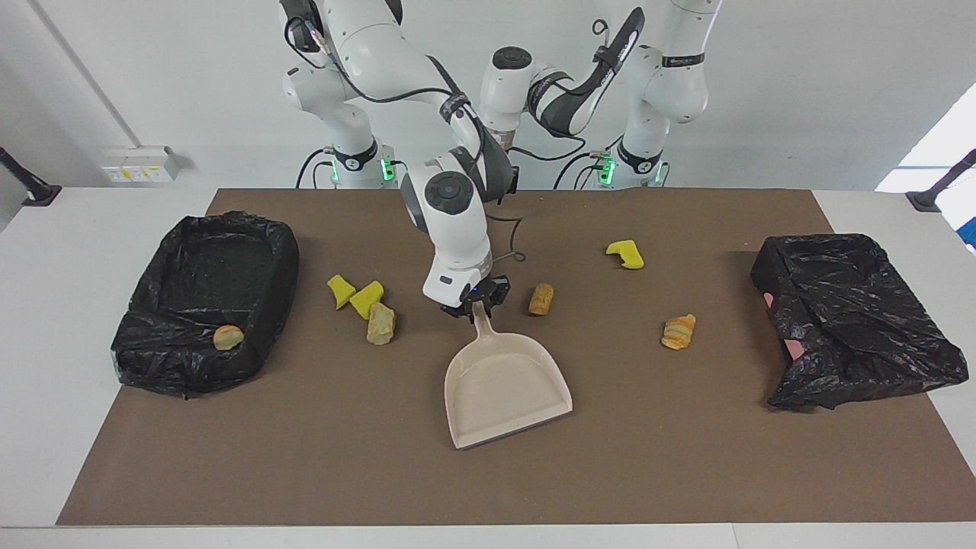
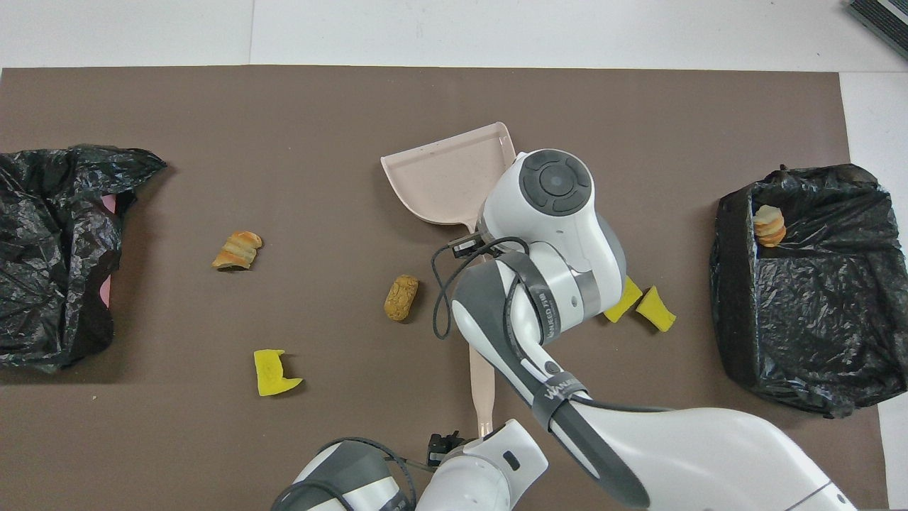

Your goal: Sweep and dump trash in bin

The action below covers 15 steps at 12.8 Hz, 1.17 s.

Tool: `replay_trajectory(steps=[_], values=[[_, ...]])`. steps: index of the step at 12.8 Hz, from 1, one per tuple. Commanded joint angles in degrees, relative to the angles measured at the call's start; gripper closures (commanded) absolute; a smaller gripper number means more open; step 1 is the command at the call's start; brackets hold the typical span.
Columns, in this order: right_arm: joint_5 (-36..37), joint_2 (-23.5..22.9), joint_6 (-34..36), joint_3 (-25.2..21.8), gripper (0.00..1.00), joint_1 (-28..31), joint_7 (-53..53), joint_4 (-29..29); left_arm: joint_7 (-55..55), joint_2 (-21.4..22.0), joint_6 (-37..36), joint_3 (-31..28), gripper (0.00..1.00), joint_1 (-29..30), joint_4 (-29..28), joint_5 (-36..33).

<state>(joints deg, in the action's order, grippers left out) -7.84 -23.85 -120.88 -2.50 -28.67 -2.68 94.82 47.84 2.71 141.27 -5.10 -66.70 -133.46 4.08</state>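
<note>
**Desk:** Start at your own end. What is there?

**Me:** My left gripper [image 2: 440, 448] waits, raised over my edge of the brown table mat [image 1: 686, 457], fingers spread and nothing in them that I can see. Nearest to me of the trash is a lone bright yellow foam chunk [image 1: 625, 254], toward my left arm's end.

**Desk:** And the working hand?

**Me:** My right gripper [image 1: 476, 303] sits mid-table, clamped on the handle tip of the pale pink plastic dustpan [image 1: 507, 389]. The pan's long axis runs from my fingers away from me, its open mouth swung somewhat toward my left arm's end.

**Desk:** So what lies where from those jaws?

**Me:** A tan cork-shaped bread roll [image 1: 540, 299] sits just beside them, toward my left arm's end, level with the handle and not before the mouth. Toward my right arm's end lie two yellow foam wedges [image 1: 354, 295] with a pale golden bread lump [image 1: 380, 324] touching them. A striped croissant-like piece [image 1: 678, 332] lies well apart, farther out.

**Desk:** The bin?

**Me:** The black-bag-lined bin [image 1: 152, 335] at my right arm's end holds one golden piece [image 1: 228, 336]. A crumpled black bag [image 1: 854, 320] fills the left arm's end. My left arm is the nearer to the lone yellow foam chunk.
</note>
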Motion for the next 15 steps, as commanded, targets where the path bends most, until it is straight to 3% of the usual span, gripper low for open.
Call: replay_trajectory(steps=[1, 3, 5, 7, 10, 12, 15], values=[[-0.77, 5.73, 5.99, 0.22, 1.00, 4.58, 13.62, 0.81, 3.56, -3.75, -0.91, -0.70, 0.00, -1.06, 2.50, 0.84], [-0.68, 8.72, 10.47, 0.22, 1.00, 7.57, 20.49, 0.81, 4.63, -6.04, -0.38, -0.70, 0.00, -2.03, 3.38, 0.84], [0.19, 11.88, 15.56, 0.22, 1.00, 10.82, 28.12, 0.81, 6.03, -6.13, -0.64, -0.70, 0.18, -2.03, 3.73, 0.84], [0.63, 14.69, 21.45, 0.22, 1.00, 13.72, 38.05, 0.98, 6.30, -6.14, -1.08, -0.79, 0.43, -2.03, 4.17, 0.84], [7.64, 16.81, 23.95, 0.22, 1.00, 16.11, 59.22, 4.04, 5.95, -6.05, -2.30, -0.79, 1.00, -1.77, 4.00, 0.75], [12.30, 18.91, 21.14, 0.22, 1.00, 16.98, 65.84, 8.34, 5.42, -5.96, -3.71, -0.79, 1.00, -1.24, 4.00, 0.57], [13.47, 24.26, 15.17, 0.22, 1.00, 18.48, 73.51, 19.49, 5.42, -3.95, -7.30, -1.49, 1.00, -0.45, 4.26, 0.57]])
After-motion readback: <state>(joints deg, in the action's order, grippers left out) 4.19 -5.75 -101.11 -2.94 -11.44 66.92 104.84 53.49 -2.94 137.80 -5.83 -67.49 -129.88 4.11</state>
